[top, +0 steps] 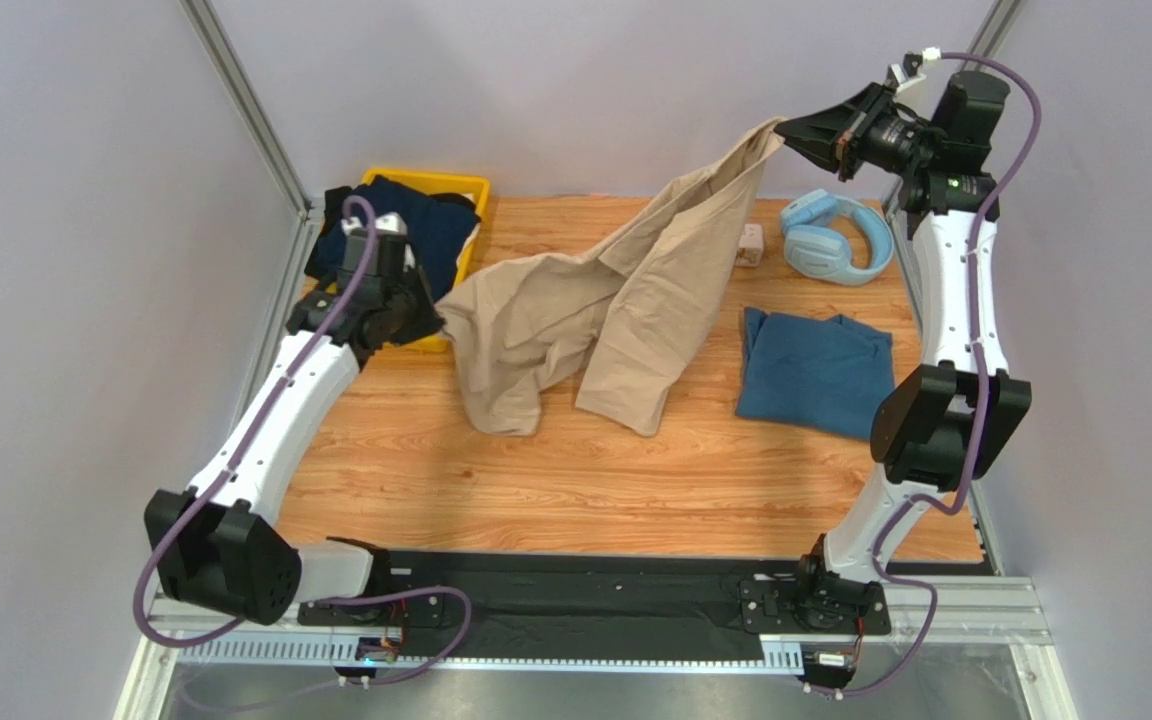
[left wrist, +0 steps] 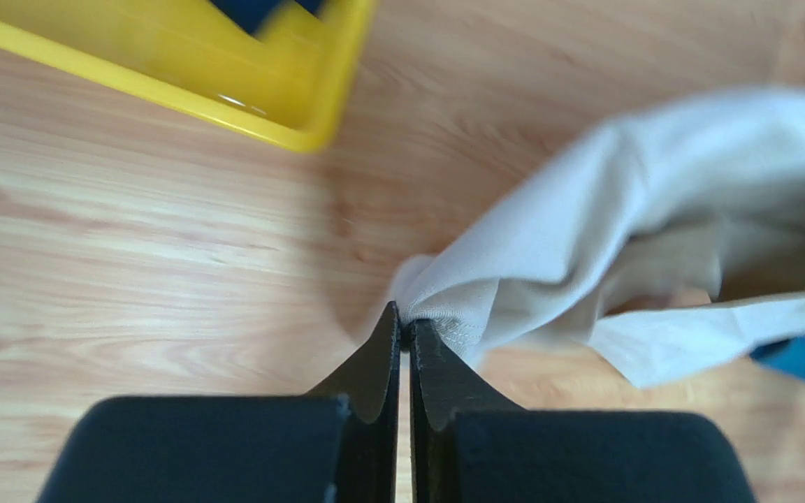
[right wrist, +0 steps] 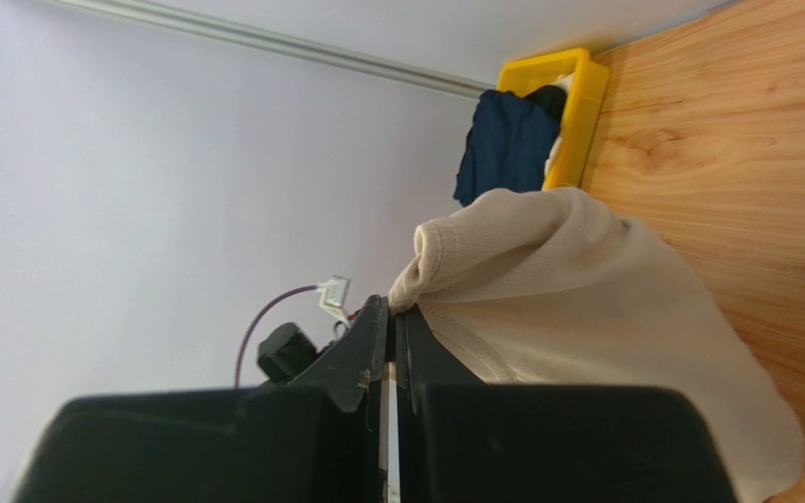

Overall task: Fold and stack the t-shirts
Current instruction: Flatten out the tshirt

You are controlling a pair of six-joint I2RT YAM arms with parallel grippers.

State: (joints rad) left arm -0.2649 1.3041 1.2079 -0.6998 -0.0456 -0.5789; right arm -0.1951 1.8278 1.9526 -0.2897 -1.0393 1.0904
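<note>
Beige t-shirt [top: 642,300] hangs between left gripper [left wrist: 405,320] and right gripper [right wrist: 391,310], both clamped on it.

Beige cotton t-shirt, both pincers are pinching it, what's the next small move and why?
Probably raise the left pincer and draw it away from the right pincer. The large beige cotton t-shirt hangs bunched between them, lower folds on the wooden table, so it likely needs spreading before folding.

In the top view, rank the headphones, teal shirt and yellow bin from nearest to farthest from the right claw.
1. headphones, back right, beside the right claw
2. teal shirt, folded, right side
3. yellow bin, back left corner
</note>
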